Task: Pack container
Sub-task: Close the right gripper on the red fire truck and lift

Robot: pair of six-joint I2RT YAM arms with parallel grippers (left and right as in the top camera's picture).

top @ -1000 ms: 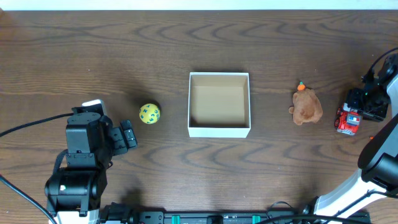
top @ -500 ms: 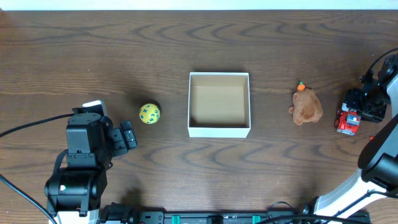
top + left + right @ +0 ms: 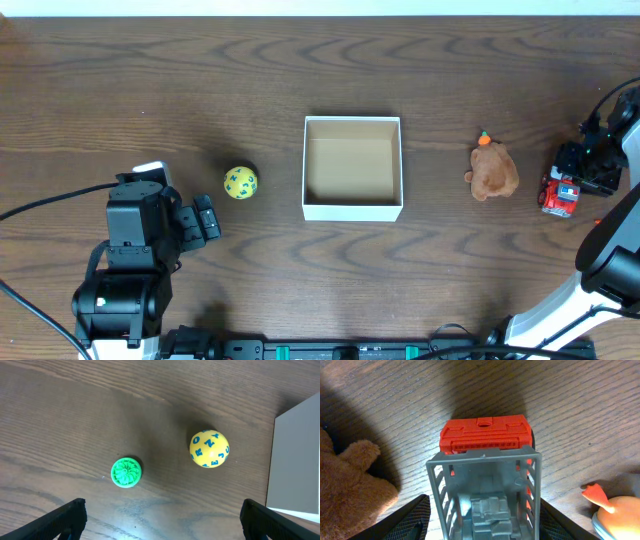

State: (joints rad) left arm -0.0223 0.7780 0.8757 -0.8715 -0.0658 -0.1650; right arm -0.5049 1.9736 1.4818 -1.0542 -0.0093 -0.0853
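Note:
The container [image 3: 352,209], a square white-walled box with a tan inside, stands empty at the table's middle; its wall shows in the left wrist view [image 3: 300,455]. A yellow ball with blue letters [image 3: 240,182] [image 3: 209,449] lies left of it. A green round toy [image 3: 126,471] lies near the ball. My left gripper [image 3: 208,217] [image 3: 162,520] is open and empty, short of both. A brown plush [image 3: 492,172] [image 3: 345,485] lies right of the box. My right gripper [image 3: 585,165] [image 3: 482,510] is closing on a red and grey toy truck [image 3: 560,194] [image 3: 485,435] that stands on the table.
A pale toy with an orange beak [image 3: 615,515] lies just right of the truck in the right wrist view. The right arm's base [image 3: 610,260] stands at the front right, the left arm's base [image 3: 125,290] at the front left.

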